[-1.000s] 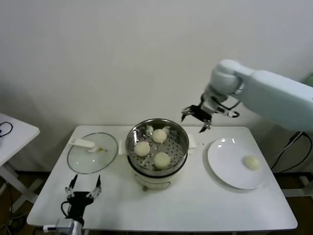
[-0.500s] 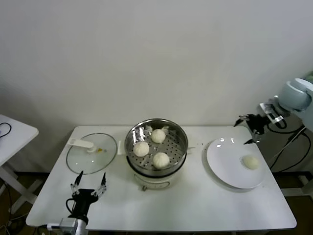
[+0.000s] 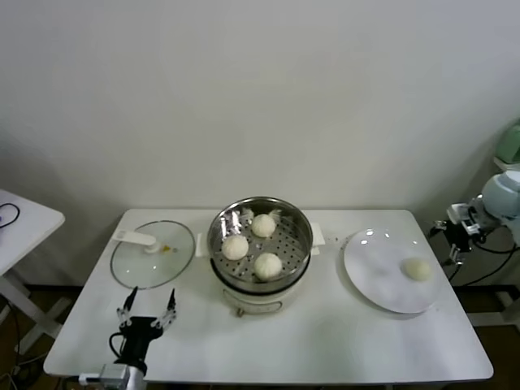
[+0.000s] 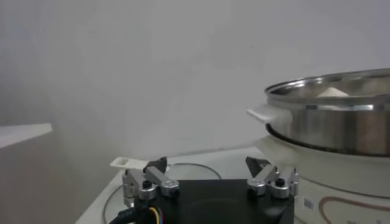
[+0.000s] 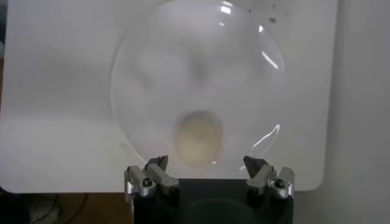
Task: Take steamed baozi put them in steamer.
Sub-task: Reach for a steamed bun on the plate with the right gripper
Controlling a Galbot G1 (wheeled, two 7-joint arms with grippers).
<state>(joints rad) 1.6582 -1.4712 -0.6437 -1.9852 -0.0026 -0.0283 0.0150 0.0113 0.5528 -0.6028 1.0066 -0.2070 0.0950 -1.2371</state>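
Three steamed baozi (image 3: 235, 246) (image 3: 262, 225) (image 3: 268, 265) lie on the perforated floor of the steamer (image 3: 302, 225), a shiny steel pot on a white base at the table's middle. A fourth baozi (image 3: 418, 269) (image 5: 197, 138) rests on the white plate (image 3: 370, 272) at the right. My right gripper (image 3: 453, 236) (image 5: 206, 165) hangs open and empty past the table's right edge, above and beside the plate, looking down on that baozi. Low at the front left, my left gripper (image 3: 148, 314) (image 4: 207, 165) stays open and empty, with the glass lid ahead of it and the steamer (image 4: 329, 128) ahead to the right.
The flat glass lid (image 3: 153, 253) with its white handle lies left of the steamer. A small white side table (image 3: 24, 219) stands off the left edge. Cables hang by the right arm.
My right arm has swung from above the steamer's right rim out to the right, past the plate, and now hangs lower beside the table's right edge. The left gripper barely shifted.
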